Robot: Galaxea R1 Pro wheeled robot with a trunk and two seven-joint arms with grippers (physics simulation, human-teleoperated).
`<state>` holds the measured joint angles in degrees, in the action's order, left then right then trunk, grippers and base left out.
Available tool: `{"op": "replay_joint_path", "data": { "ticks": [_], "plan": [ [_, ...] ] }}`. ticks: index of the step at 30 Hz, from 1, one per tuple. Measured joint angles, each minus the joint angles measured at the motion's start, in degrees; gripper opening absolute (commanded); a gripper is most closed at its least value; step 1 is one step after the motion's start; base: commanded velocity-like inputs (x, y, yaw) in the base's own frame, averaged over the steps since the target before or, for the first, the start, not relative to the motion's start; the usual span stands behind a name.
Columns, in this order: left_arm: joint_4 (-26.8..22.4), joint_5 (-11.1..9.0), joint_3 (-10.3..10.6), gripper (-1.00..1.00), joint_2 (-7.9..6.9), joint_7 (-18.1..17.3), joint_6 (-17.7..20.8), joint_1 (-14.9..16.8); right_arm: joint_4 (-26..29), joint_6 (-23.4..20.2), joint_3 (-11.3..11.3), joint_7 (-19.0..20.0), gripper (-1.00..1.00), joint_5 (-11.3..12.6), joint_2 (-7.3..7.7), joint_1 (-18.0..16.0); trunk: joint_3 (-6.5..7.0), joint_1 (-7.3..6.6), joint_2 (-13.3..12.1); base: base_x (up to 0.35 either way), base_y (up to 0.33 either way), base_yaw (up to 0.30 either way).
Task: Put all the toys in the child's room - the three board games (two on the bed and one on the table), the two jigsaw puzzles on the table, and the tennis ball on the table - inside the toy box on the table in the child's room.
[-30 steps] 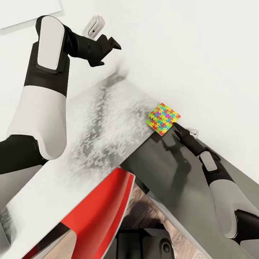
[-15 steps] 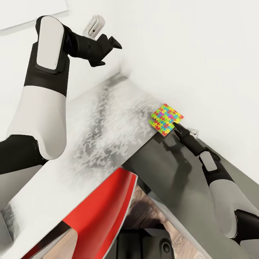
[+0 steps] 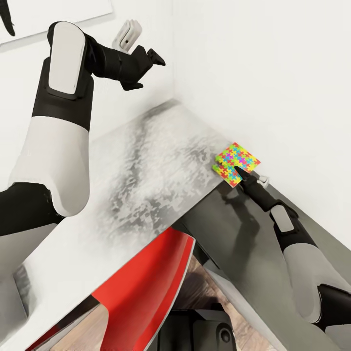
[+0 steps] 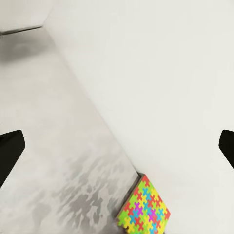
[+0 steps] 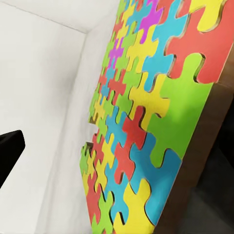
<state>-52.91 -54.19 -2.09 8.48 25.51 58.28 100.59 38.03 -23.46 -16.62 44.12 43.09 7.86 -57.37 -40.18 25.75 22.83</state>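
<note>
Two jigsaw puzzles [image 3: 238,162] lie stacked at the far corner of the table [image 3: 146,165], tight against the white wall. They also appear in the left wrist view as a jigsaw stack [image 4: 144,210] and close up in the right wrist view as colourful interlocking pieces [image 5: 146,112]. My right gripper [image 3: 240,171] reaches in from the table's end, its dark fingertip over the stack's near edge. One finger [image 5: 9,148] stands wide of the puzzle, so the jaws are apart. My left gripper [image 3: 146,72] is raised high over the table, open and holding nothing.
A red chair [image 3: 141,287] is tucked under the table's front edge. The table's dark grey side panel [image 3: 234,234] drops below my right arm. White walls meet at the corner behind the table. A framed picture [image 3: 48,14] hangs at the upper left.
The head view has shifted, sliding the table and puzzles rightward in the picture. My right fingertip, at the puzzle stack's near edge a second ago, now overlaps it further. The left arm keeps its pose.
</note>
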Motion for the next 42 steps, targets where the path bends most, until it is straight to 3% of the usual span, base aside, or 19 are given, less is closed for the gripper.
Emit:
{"op": "replay_joint_path", "data": {
  "ticks": [28,29,42],
  "plan": [
    [0.07,-0.23,1.02,1.0,-0.17,0.0,-0.05,-0.01,0.7,-0.14,-0.08,-0.1,1.0,0.02,-0.04,0.16,0.0,0.0,0.0,0.0,0.0,0.01],
    [0.07,-0.24,1.02,1.0,-0.17,0.0,-0.05,-0.01,0.71,-0.14,-0.08,-0.11,-1.0,0.02,-0.05,0.15,0.0,0.0,0.0,0.0,0.0,0.0],
    [0.1,-0.24,1.06,1.0,-0.17,0.0,-0.05,-0.01,1.22,-0.16,-0.09,-0.67,-1.0,0.19,-0.2,0.43,0.0,0.0,0.0,0.0,0.0,0.0]
  ]
}}
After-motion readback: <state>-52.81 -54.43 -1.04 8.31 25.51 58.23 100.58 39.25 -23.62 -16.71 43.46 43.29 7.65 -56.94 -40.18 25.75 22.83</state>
